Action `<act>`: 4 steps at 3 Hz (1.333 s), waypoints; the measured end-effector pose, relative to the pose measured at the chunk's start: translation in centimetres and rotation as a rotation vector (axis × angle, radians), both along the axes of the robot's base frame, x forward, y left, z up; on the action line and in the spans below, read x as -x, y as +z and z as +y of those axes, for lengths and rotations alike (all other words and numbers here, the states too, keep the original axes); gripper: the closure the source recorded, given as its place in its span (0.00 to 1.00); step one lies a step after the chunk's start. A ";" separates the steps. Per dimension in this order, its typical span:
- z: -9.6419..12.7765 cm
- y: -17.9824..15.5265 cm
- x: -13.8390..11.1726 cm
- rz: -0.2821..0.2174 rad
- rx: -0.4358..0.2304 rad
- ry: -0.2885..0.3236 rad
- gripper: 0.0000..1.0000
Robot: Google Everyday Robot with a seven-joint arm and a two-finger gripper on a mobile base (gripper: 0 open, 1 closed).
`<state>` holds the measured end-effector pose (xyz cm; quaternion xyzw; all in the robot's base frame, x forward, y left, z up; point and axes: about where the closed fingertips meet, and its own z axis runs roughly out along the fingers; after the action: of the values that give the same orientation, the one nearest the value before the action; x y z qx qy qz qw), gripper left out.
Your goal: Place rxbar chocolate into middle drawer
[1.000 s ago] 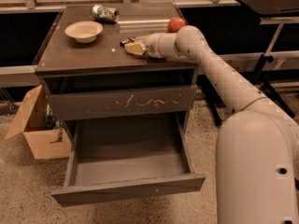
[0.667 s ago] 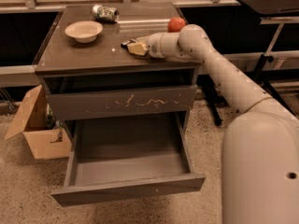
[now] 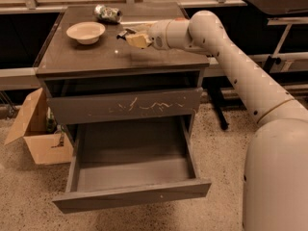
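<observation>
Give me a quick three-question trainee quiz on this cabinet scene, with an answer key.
1. True or false: the middle drawer stands pulled open.
2. Where is the gripper? A) inside the middle drawer; B) over the cabinet top, near the bowl; C) inside the bowl.
3. Fill in: the closed drawer front above the open one bears pale ___ marks.
Key: 1 true; 2 B; 3 scratch.

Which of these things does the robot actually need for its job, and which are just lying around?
Needed: bar, the dark bit by the hand over the tabletop; open drawer.
Lying about: bowl; can; cardboard box; scratched drawer.
</observation>
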<state>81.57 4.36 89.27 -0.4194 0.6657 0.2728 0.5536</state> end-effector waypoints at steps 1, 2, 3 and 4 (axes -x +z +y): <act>0.9 -0.2 2.7 -0.020 0.047 0.108 1.00; 1.1 -1.0 6.7 -0.061 0.104 0.235 1.00; -0.3 -3.3 12.6 -0.093 0.101 0.372 1.00; -0.8 -5.4 14.1 -0.128 -0.036 0.412 1.00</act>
<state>67.49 3.54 83.82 -0.5532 0.5243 0.3649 0.5347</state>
